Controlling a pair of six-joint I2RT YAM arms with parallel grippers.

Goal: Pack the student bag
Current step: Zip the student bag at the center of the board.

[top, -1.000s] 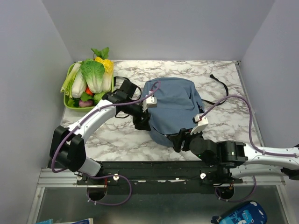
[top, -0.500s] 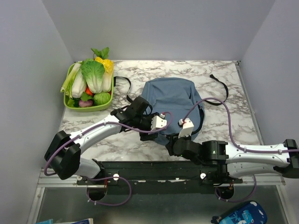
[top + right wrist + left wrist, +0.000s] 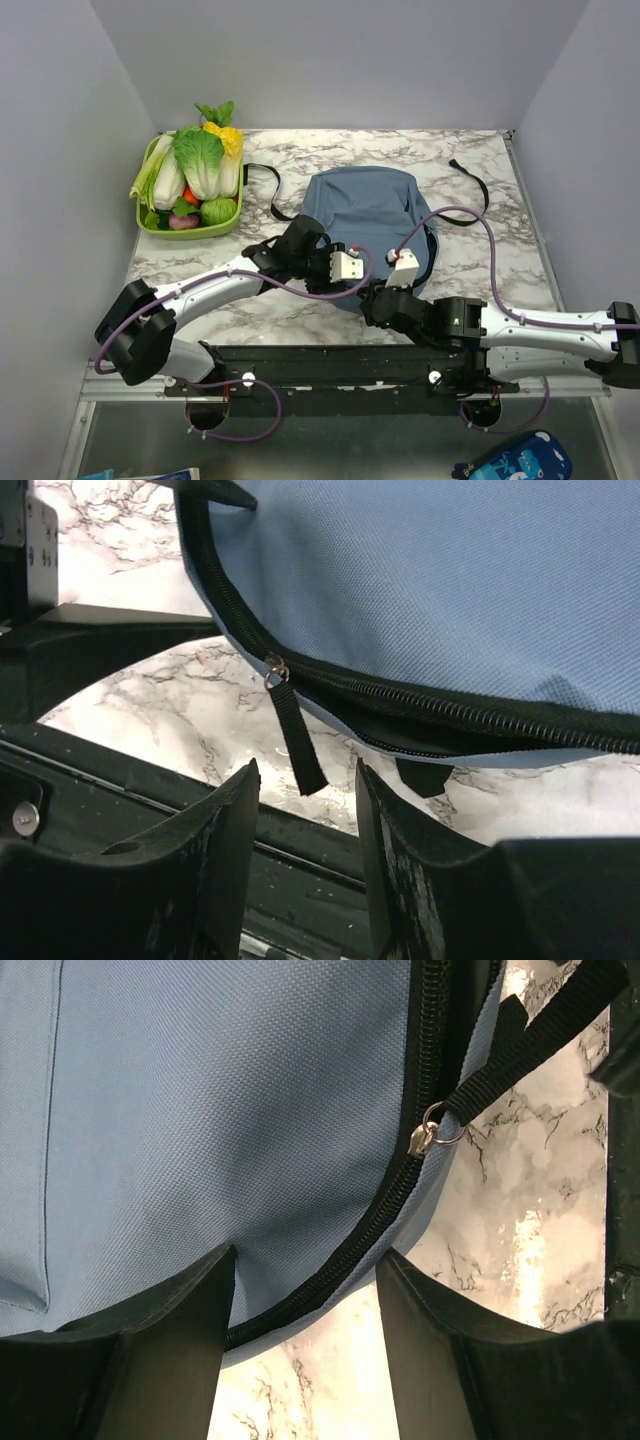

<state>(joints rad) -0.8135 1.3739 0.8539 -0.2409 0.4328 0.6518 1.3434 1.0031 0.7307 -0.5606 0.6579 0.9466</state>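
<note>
White arms with black joints, purple cables, matte black pincers.

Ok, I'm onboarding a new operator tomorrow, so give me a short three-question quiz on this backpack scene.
1. True or false: the right gripper has its jaws shut on the black zip pull tab.
2. What fills the green tray? A books, B vegetables, C pencil cases.
3. At which edge of the blue backpack do the left gripper and right gripper sit?
Key: 1 false, the jaws stand open; 2 B; 3 the near edge.
</note>
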